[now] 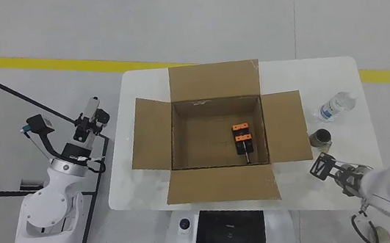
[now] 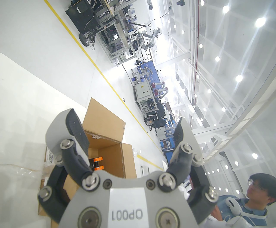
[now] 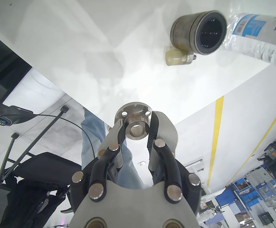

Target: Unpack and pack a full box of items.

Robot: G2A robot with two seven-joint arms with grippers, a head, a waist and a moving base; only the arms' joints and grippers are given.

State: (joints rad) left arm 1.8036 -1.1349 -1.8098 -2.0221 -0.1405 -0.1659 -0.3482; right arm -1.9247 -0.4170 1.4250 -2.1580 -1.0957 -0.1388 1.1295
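Gripping a small flanged sleeve (image 3: 134,124) of metal by its neck, the right gripper (image 3: 136,127) has its jaws drawn in most of the way, one on each side of the part. In the top view, with the cardboard box (image 1: 218,129) as the clock's centre and 12 o'clock pointing away from the robot, this gripper sits at about 4 o'clock, over the white table (image 1: 147,98) near its front right corner.

The box stands in the middle of the table with all four flaps folded outward. Inside it, a black-and-orange part (image 1: 243,142) lies on the floor toward the 4 o'clock corner, close to the right wall.

Outside the box, a water bottle (image 1: 335,107) lies on its side at 3 o'clock, just past the right flap. A metal cylinder (image 1: 320,137) with a dark bore rests near it, between the bottle and the right gripper. In the right wrist view a small yellowish fitting (image 3: 176,57) lies just beside that cylinder.

The left gripper (image 2: 127,127) is at 9 o'clock, off the table's left edge, its jaws spread wide and holding nothing.
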